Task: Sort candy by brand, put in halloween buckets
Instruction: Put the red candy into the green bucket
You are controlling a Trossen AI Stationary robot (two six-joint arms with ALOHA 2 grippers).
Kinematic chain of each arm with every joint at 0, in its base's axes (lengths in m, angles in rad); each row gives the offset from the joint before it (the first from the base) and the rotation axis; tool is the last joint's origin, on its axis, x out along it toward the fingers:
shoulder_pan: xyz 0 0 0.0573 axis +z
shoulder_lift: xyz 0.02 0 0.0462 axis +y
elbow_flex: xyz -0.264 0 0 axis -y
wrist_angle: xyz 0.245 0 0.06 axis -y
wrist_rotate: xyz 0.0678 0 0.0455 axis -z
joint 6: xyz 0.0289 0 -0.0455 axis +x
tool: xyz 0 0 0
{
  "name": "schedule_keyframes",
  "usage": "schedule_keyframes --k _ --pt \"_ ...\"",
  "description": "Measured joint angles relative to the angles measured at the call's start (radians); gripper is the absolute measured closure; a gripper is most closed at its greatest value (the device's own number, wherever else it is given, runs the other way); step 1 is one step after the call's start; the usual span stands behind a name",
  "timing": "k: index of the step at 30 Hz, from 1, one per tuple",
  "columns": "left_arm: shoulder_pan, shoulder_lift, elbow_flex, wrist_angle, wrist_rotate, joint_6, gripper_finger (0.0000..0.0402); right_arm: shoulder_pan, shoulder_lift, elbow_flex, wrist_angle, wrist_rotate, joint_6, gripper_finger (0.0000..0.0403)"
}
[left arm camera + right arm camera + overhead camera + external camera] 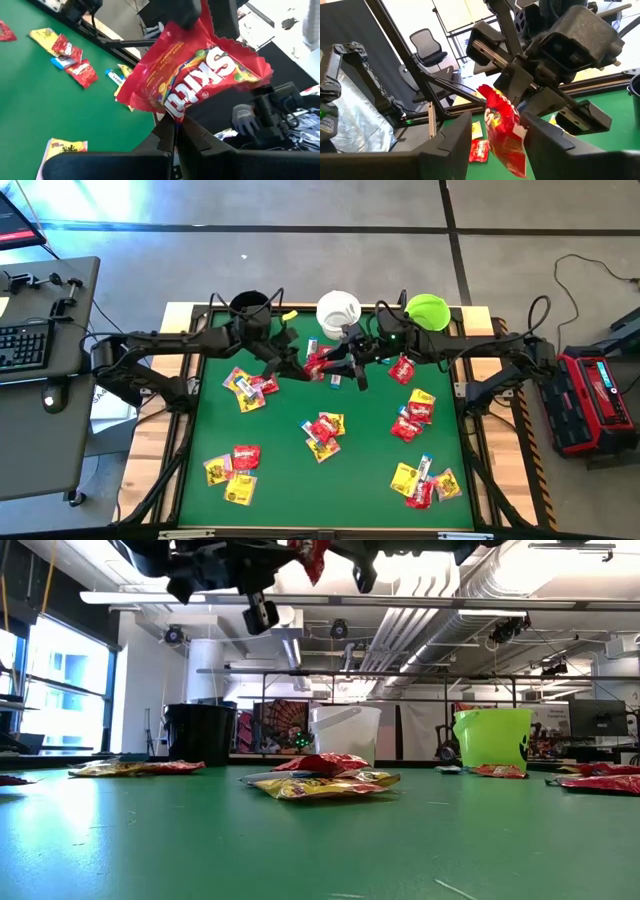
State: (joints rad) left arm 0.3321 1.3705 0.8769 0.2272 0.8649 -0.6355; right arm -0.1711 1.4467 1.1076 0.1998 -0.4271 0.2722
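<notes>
left hand (172, 131) pinches one red packet (192, 75); right hand (492, 137) open beside it; three buckets (339, 310).

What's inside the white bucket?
From above, the white bucket shows only a white inside; no candy is visible. The right end effector and its arm cover part of the near rim, so a bit of the inside is hidden.

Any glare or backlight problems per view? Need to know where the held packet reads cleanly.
High view: even light, soft shadows. Low view: bright ceiling lights turn the arms into dark silhouettes. Left wrist view: red packet in the left gripper is well lit, with washout behind. Right wrist view: background washed out, packet readable between the open right gripper.
</notes>
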Motion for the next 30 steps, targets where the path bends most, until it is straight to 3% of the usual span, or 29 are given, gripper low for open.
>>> schedule_keyframes --k 5,12,18,25,30 --pt "0.0 0.006 0.0 0.042 0.002 -0.009 0.0401 0.0 0.0 0.0 -0.024 0.003 -0.01 0.0279" --pt "0.0 0.006 0.0 0.042 -0.012 0.004 0.0401 0.0 0.0 0.0 -0.016 0.016 -0.051 0.0391" --pt "0.0 0.006 0.0 0.041 -0.068 0.041 0.0388 -0.002 0.0 0.0 -0.014 0.015 -0.062 0.0398" --pt "0.007 0.006 0.0 0.042 -0.092 0.111 0.0332 -0.024 -0.001 0.054 -0.036 0.021 -0.052 0.0402" --pt "0.016 0.003 0.0 0.039 -0.144 0.173 0.0292 -0.058 -0.023 0.118 -0.177 0.055 -0.087 0.0402"
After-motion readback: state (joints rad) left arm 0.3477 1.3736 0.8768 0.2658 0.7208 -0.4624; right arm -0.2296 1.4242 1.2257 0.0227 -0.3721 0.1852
